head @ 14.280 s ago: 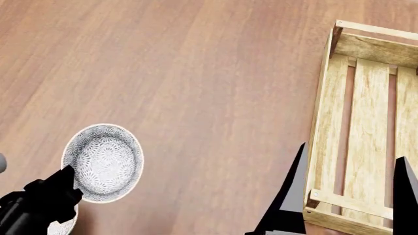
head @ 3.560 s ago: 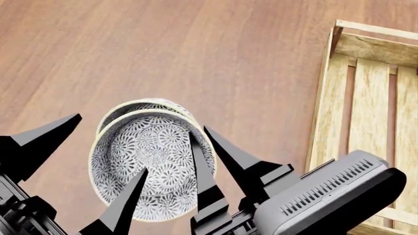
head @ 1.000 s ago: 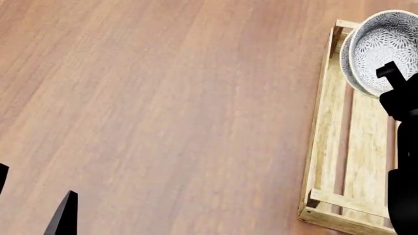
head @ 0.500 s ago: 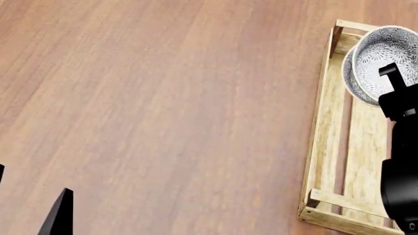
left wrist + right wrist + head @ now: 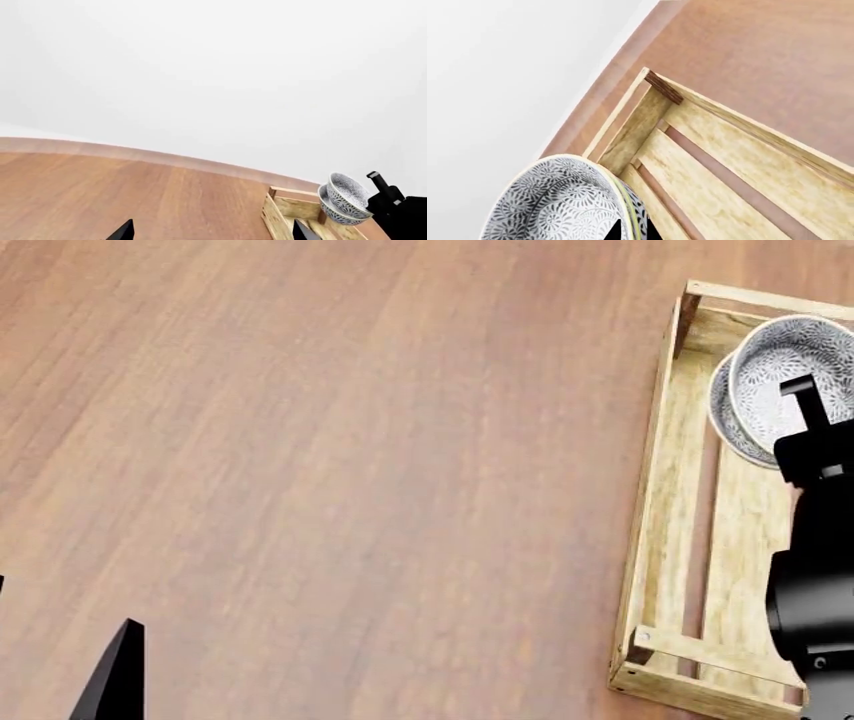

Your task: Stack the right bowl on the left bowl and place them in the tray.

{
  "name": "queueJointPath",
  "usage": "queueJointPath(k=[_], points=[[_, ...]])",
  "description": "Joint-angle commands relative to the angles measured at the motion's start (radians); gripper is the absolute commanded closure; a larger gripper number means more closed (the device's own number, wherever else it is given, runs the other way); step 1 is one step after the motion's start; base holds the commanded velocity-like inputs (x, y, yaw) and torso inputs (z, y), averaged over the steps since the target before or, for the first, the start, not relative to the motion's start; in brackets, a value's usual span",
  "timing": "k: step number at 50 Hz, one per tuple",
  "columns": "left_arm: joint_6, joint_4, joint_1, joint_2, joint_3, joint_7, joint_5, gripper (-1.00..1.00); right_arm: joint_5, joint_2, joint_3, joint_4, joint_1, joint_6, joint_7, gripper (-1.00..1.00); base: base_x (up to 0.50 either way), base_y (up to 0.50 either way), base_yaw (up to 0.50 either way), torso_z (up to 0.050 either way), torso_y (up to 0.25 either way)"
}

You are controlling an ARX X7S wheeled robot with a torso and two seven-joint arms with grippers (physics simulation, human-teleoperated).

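Note:
Two grey-white patterned bowls (image 5: 767, 370) are nested one in the other and tilted at the far end of the light-wood slatted tray (image 5: 674, 500). My right gripper (image 5: 801, 392) is shut on their rims. In the right wrist view its dark fingertips (image 5: 616, 231) pinch the rims of the stacked bowls (image 5: 554, 200) over the tray's corner (image 5: 727, 170). I cannot tell whether the bowls touch the tray floor. My left gripper (image 5: 64, 605) is open and empty at the near left. Its view shows the gripper (image 5: 212, 235) wide open, the bowls (image 5: 343, 197) and the tray (image 5: 293, 207) far off.
The brown wooden table (image 5: 334, 440) spreads left of the tray. My black right arm (image 5: 814, 590) hangs over the tray's right half. The table's far edge (image 5: 133, 152) meets a plain white background.
My right gripper has lowered the stacked bowls further into the far end of the tray; they look smaller now. The left gripper has barely moved.

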Motion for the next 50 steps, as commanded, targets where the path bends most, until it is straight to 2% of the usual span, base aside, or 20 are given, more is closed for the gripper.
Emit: queueJointPath(k=[1,24,36,50], points=[[0.009,-0.015,0.002,0.001,-0.003,0.003,-0.002,-1.0,-0.031,-0.035,0.014,0.104,0.051,-0.035,-0.042,1.0,0.0,0.0,0.0,0.0,0.0],[0.017,-0.027,0.005,0.004,0.002,0.008,-0.001,-1.0,-0.047,-0.106,0.024,0.31,0.149,-0.1,-0.098,1.0,0.0,0.0,0.0,0.0,0.001],[0.017,-0.026,0.001,0.002,0.003,0.011,-0.007,-1.0,-0.073,-0.115,0.024,0.365,0.187,-0.127,-0.052,1.0,0.0,0.0,0.0,0.0,0.001],[0.021,-0.041,-0.006,0.006,0.004,0.017,-0.013,-1.0,-0.101,-0.143,0.012,0.519,0.279,-0.155,-0.086,1.0,0.0,0.0,0.0,0.001,0.001]])
